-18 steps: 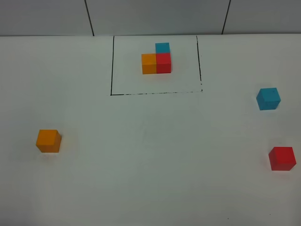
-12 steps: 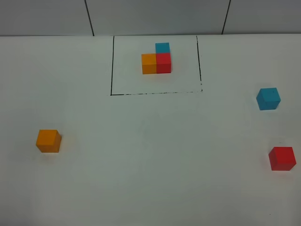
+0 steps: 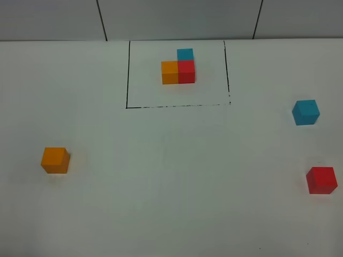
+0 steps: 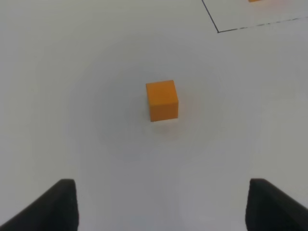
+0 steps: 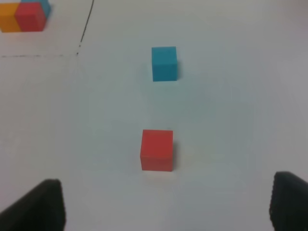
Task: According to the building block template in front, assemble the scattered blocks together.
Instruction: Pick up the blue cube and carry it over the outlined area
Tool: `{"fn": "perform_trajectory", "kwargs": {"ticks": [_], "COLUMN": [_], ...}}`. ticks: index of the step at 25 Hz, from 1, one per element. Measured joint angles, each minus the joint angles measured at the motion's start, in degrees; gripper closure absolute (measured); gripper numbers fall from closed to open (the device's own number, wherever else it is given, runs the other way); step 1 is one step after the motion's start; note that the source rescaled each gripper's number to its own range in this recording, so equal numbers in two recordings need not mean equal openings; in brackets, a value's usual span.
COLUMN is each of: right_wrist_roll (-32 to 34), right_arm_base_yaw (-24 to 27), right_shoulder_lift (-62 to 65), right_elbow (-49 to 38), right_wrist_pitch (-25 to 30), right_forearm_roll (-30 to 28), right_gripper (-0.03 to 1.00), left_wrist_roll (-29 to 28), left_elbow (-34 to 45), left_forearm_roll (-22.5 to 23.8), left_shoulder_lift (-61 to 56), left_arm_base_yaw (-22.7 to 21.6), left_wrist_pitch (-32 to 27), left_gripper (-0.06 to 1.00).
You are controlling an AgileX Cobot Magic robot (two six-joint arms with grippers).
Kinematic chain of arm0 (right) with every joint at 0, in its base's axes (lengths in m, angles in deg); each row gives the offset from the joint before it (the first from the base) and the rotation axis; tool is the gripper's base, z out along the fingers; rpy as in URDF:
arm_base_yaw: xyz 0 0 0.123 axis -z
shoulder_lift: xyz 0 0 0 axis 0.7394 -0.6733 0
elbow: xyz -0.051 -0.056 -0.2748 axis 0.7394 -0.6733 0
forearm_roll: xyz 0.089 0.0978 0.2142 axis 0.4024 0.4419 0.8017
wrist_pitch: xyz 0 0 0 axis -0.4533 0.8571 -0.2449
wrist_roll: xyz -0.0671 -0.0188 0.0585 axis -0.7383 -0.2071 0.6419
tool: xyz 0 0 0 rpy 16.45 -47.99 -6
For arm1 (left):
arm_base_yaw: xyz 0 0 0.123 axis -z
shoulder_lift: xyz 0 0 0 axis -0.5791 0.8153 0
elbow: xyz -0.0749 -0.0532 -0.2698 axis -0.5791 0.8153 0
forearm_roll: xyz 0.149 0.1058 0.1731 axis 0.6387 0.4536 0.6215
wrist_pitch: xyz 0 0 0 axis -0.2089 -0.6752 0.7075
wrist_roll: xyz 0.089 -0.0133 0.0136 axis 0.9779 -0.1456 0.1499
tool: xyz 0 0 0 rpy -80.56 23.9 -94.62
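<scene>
The building block template [image 3: 178, 68] is a joined L of orange, red and blue cubes inside a black-lined rectangle at the table's back middle. Three scattered blocks lie apart: the orange cube [image 3: 55, 160] at the left, the blue cube [image 3: 305, 112] at the right, the red cube [image 3: 321, 180] nearer the front right. Neither arm shows in the high view. In the left wrist view my left gripper [image 4: 162, 207] stands open well short of the orange cube [image 4: 162, 100]. My right gripper [image 5: 168, 207] is open too, short of the red cube [image 5: 157, 149], with the blue cube [image 5: 164, 63] beyond.
The white table [image 3: 177, 176] carries nothing else. A grey panelled wall [image 3: 177, 19] runs along its back edge. The template's black frame line [image 4: 255, 25] shows at the corner of the left wrist view, and the template cubes [image 5: 24, 17] in the right wrist view.
</scene>
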Motion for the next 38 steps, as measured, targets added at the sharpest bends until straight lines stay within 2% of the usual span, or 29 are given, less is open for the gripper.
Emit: {"fn": "perform_trajectory", "kwargs": {"ticks": [22, 25, 27, 32, 38], "right_wrist_roll": [0.1, 0.1, 0.1, 0.3, -1.7], "right_arm_base_yaw": [0.0, 0.0, 0.0, 0.0, 0.0], "right_shoulder_lift": [0.0, -0.1, -1.4, -14.2, -41.8], "right_elbow": [0.0, 0.0, 0.2, 3.6, 11.4], "right_wrist_pitch": [0.0, 0.0, -0.3, -4.5, -10.3], "right_forearm_roll": [0.5, 0.5, 0.5, 0.2, -0.6], "right_gripper": [0.24, 0.22, 0.16, 0.02, -0.01], "left_wrist_roll": [0.0, 0.0, 0.0, 0.0, 0.0], "left_elbow": [0.0, 0.0, 0.0, 0.0, 0.0], "left_forearm_roll": [0.0, 0.0, 0.0, 0.0, 0.0], "left_shoulder_lift": [0.0, 0.0, 0.0, 0.0, 0.0], "left_arm_base_yaw": [0.0, 0.0, 0.0, 0.0, 0.0], "left_wrist_pitch": [0.0, 0.0, 0.0, 0.0, 0.0], "left_gripper": [0.31, 0.31, 0.31, 0.31, 0.31]}}
